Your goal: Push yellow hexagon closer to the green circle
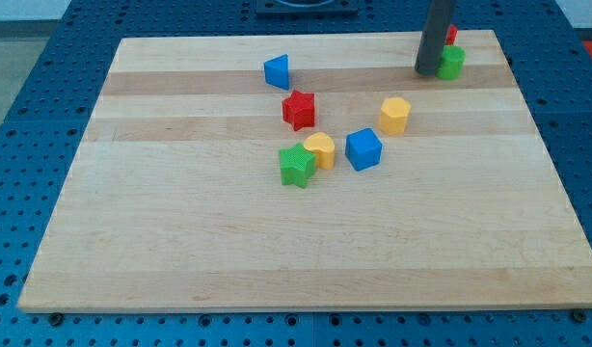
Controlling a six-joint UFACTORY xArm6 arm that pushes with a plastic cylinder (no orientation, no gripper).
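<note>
The yellow hexagon sits on the wooden board right of centre, towards the view's top. The green circle is at the board's top right, partly hidden by my rod. My tip rests on the board just left of the green circle, touching or nearly touching it, and up and to the right of the yellow hexagon. A red block shows behind the rod, above the green circle.
A blue block lies at the top centre. A red star, a yellow heart, a green star and a blue cube cluster near the middle. The board's edge runs down the view's right.
</note>
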